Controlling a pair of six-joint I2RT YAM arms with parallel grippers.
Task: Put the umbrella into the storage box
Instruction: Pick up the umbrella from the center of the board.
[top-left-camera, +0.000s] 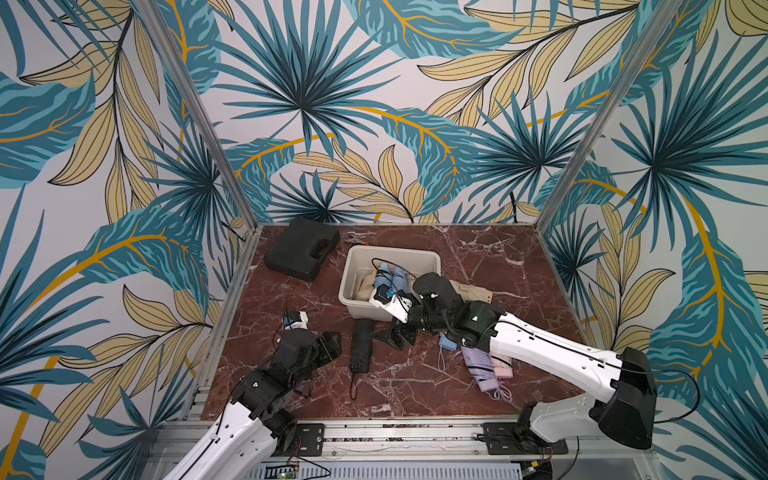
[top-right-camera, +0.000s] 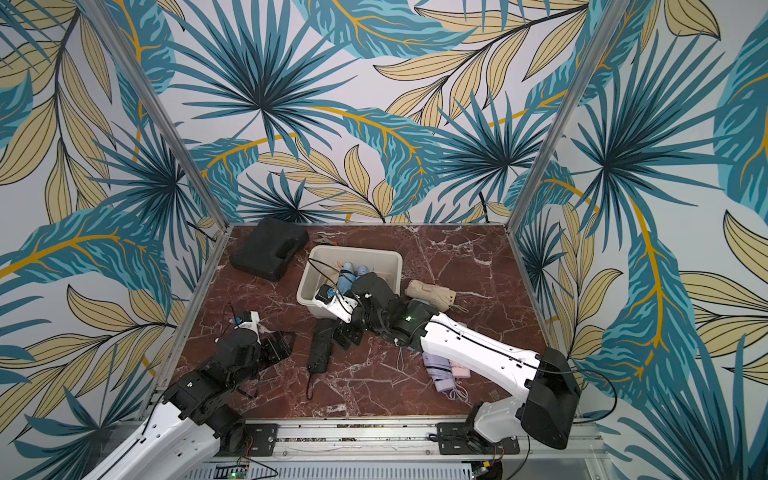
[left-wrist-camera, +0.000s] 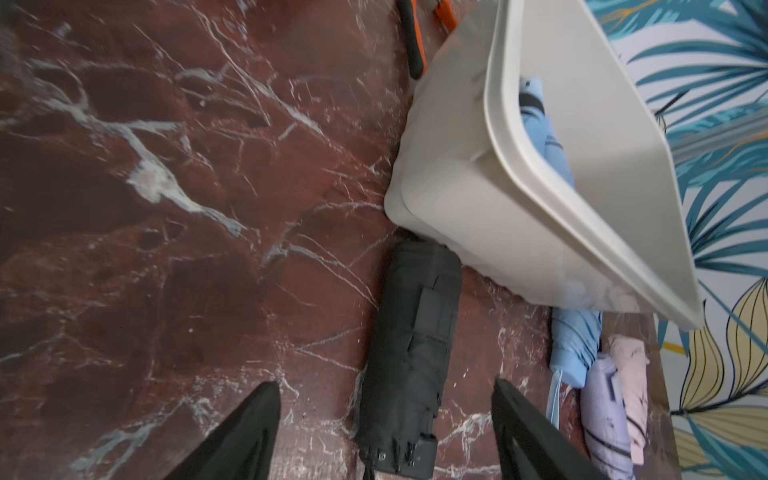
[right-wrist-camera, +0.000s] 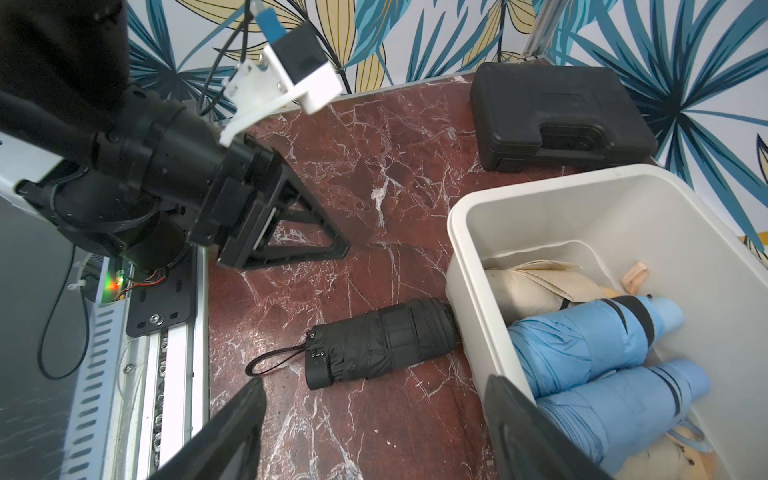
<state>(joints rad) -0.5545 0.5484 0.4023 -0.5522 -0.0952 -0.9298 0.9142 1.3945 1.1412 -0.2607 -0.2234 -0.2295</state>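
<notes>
Task's thing: the black folded nylon umbrella is lying flat on the red marble worktop, in its near half. Its far end is touching the near wall of the off-white rectangular plastic storage box, and its wrist loop is trailing toward the near edge. It is not yet in the box.
Box contents: two light-blue folded umbrellas and a beige one are filling much of the floor.
Right claw: the right gripper is hovering just beside the black umbrella's far half, fingers spread, pinching nothing.
Left claw: the left gripper is hanging near the umbrella's other side, toward the left edge, fingers spread and empty.
Risk, box wall: the umbrella is butting against the box, so a finger coming down at that end could strike or shove it.
Risk, arms: both claws are flanking one umbrella and could collide.
Risk, grip: the slick round bundle could roll out of a shallow pinch.
Risk, loop: the trailing strap could snag.
Risk, placement: dropped on the others, it could end up perching over the rim.
</notes>
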